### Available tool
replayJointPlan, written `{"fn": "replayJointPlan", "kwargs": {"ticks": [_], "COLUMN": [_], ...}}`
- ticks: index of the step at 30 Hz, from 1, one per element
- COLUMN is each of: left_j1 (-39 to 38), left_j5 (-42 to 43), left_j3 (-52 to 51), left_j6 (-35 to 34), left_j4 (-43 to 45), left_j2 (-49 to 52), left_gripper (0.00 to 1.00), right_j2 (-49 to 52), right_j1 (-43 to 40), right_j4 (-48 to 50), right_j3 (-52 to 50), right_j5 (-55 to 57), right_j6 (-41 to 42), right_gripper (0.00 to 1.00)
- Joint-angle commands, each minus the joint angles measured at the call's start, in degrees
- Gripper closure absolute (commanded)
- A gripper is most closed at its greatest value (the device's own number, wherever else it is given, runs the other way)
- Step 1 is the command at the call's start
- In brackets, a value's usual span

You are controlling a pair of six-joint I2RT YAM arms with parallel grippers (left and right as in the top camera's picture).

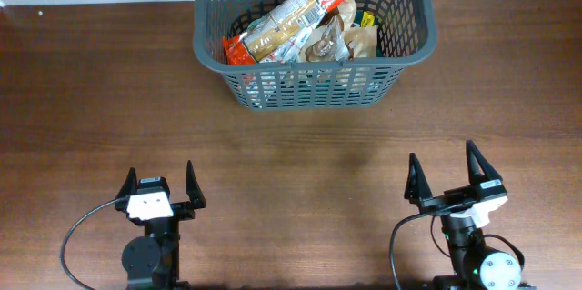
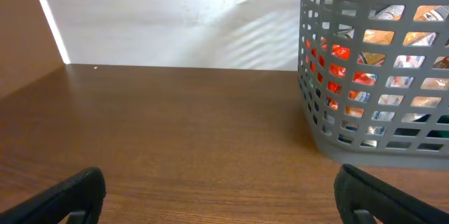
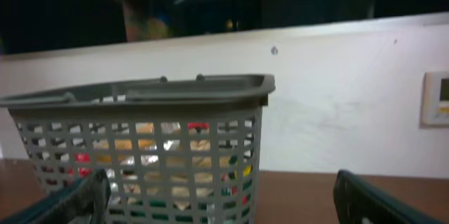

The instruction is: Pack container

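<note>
We see a dark brown wooden table [image 1: 91,99] with a fine grain. Directly on it stands the container [image 1: 309,90], well apart from both claws: forward and right of the left gripper [image 1: 161,174], forward and left of the right gripper [image 1: 441,154], near the table's far edge.

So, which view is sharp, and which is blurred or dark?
Overhead: sharp, evenly lit. Left wrist: the container is sharp, its lattice throwing a faint striped shadow on the white wall. Right wrist: soft focus, dimmer, with a black band above the wall.
</note>
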Motion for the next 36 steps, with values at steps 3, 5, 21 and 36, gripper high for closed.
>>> {"fn": "replayJointPlan", "kwargs": {"ticks": [3, 5, 21, 36], "left_j1": [-0.2, -0.2, -0.2, -0.2], "left_j5": [0.6, 0.6, 0.6, 0.6], "left_j3": [-0.4, -0.4, -0.4, -0.4], "left_j6": [-0.8, -0.8, -0.8, -0.8], "left_j4": [0.0, 0.0, 0.0, 0.0], "left_j2": [-0.5, -0.5, -0.5, -0.5], "left_gripper": [0.01, 0.01, 0.01, 0.01], "right_j2": [-0.7, -0.7, -0.7, -0.7], "right_j1": [0.5, 0.5, 0.5, 0.5], "right_j4": [0.8, 0.0, -18.4, -20.2], "right_j3": [-0.6, -0.6, -0.6, -0.6], "right_j5": [2.1, 2.1, 1.9, 1.9], "right_j6": [0.1, -1.0, -0.5, -0.5], "right_gripper": [0.01, 0.01, 0.01, 0.01]}}
